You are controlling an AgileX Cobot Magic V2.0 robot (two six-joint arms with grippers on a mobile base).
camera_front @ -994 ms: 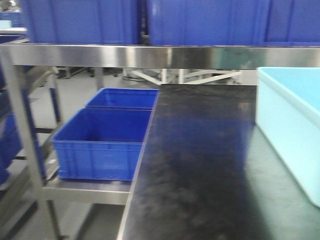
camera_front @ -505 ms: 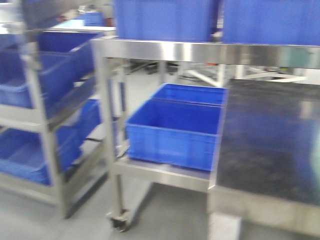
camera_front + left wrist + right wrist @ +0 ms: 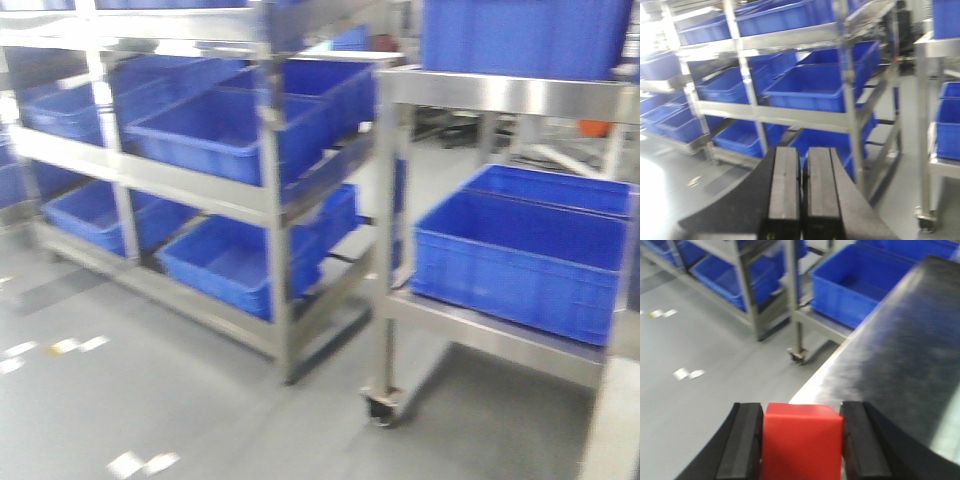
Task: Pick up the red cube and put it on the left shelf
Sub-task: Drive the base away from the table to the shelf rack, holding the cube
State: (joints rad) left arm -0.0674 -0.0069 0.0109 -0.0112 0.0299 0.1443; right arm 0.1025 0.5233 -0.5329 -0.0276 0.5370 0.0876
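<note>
The right gripper (image 3: 801,412) is clamped on the red cube (image 3: 801,447). The left gripper (image 3: 802,185) is pressed closed and holds nothing. The table (image 3: 900,340) lies at one o'clock. The left shelf (image 3: 200,190) stands at ten o'clock, well apart. This looks like the carrying stage; next, close in and reach over a rail.

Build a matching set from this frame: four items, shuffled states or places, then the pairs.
1 red cube
2 left gripper
3 left shelf
4 black-topped table

A shut, nothing held
B holds blue bins
C clamped in the right gripper
D dark glossy top, ahead-right in the right wrist view

Pairs: 1-C, 2-A, 3-B, 4-D
</note>
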